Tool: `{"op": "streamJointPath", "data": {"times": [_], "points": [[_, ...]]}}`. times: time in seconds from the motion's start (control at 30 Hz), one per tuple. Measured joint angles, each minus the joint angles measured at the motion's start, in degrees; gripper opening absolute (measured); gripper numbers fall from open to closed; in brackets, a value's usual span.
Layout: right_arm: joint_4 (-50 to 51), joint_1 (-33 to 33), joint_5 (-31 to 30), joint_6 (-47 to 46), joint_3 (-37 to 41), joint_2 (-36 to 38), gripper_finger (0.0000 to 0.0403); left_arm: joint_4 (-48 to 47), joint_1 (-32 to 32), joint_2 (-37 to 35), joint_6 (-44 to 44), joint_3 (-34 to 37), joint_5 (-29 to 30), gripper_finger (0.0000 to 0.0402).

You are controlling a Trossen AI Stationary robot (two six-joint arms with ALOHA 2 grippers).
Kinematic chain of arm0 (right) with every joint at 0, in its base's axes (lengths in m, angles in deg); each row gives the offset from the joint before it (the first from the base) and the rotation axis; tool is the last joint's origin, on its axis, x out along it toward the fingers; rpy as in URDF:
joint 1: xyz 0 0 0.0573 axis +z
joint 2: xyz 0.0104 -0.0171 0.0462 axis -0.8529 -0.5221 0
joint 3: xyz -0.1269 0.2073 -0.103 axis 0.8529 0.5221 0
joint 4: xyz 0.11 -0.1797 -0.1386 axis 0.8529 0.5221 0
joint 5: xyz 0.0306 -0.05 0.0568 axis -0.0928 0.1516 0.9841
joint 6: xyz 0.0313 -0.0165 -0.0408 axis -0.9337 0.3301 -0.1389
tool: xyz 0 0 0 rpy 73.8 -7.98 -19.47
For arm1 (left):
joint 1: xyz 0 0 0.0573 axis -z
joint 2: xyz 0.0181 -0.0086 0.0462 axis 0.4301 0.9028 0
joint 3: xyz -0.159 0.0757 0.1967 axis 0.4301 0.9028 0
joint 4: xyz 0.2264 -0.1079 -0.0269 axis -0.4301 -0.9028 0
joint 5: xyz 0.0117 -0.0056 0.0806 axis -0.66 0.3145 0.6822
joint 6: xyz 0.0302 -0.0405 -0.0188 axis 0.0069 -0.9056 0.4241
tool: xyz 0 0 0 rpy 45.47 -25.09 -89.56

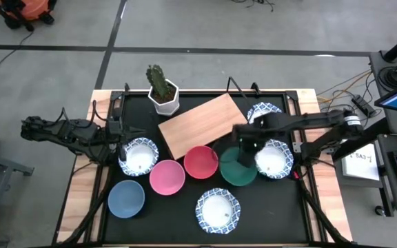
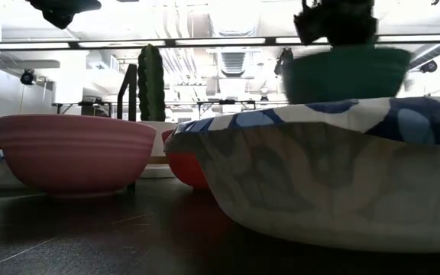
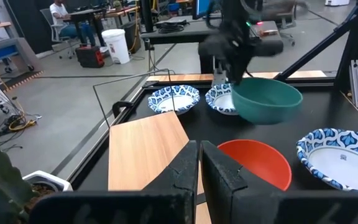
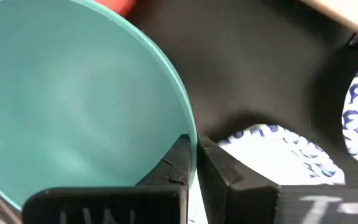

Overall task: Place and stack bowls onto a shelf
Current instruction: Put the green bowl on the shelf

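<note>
The right gripper [image 1: 244, 147] pinches the rim of the green bowl [image 1: 236, 167], its two fingers [image 4: 180, 163] closed on the bowl's edge, and holds the bowl off the table, as the low view shows it hanging above the other dishes. From above, the green bowl sits between the red bowl [image 1: 201, 162] on its left and a white-and-blue patterned bowl [image 1: 274, 158] on its right, just near of the wooden shelf [image 1: 202, 125], which lies bare and slanted at the far middle of the table [image 1: 178, 220]. The left gripper [image 1: 119, 141] waits at the left side beside another patterned bowl [image 1: 138, 156], its fingers [image 3: 179, 180] pressed together on nothing. A pink bowl [image 1: 167, 176] and a blue bowl [image 1: 126, 198] sit nearer, with a third patterned bowl [image 1: 218, 210] at the near middle and a fourth [image 1: 264, 111] far right. A potted cactus [image 1: 161, 88] stands far left of the shelf.
</note>
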Motion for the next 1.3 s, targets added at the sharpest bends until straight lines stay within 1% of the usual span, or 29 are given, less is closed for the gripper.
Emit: {"op": "streamJointPath", "data": {"times": [0.1, 0.23, 0.33, 0.4, 0.6, 0.8, 0.93, 1.07, 1.3], "points": [[-5.79, -1.13, -3.37, -4.61, -1.76, 0.95, 0.0009, 0.18, 0.0, 0.24, 0.02, 0.0, 0.0, 0.0], [-17.26, -3.43, -7.67, -10.68, -3.64, 0.28, 0.0009, 1.2, 0.0, 0.84, 0.8, 0.0, 0.0, 0.0], [-24.93, -5.32, -9.01, -11.34, -4.45, -2.31, 0.0011, 1.66, 0.0, 1.39, 0.86, 0.0, 0.0, 0.0], [-27.91, -6.57, -9.97, -11.47, -5.0, -4.59, 0.0011, 1.74, 0.0, 1.71, 0.87, 0.0, 0.0, 0.0], [-28.11, -12.84, -11.23, -11.47, -8.06, -12.85, 0.0011, 1.81, 0.0, 2.0, 0.87, 0.0, 0.0, 0.0], [-26.92, -19.53, -6.91, -9.48, -11.3, -18.97, 0.0012, 1.81, 0.0, 1.99, 0.85, 0.0, -0.02, 0.0], [-26.44, -23.33, -6.15, -8.01, -11.77, -20.15, 0.0012, 1.75, 0.0, 1.99, 0.85, 0.0, -0.02, 0.0], [-23.66, -25.6, -5.92, -6.78, -11.79, -20.02, 0.0012, 1.45, 0.0, 1.99, 0.85, 0.0, -0.02, 0.0], [-21.65, -26.78, -6.11, -6.2, -11.79, -20.02, 0.0012, 1.38, 0.0, 1.99, 0.85, 0.0, -0.02, 0.0]]}}
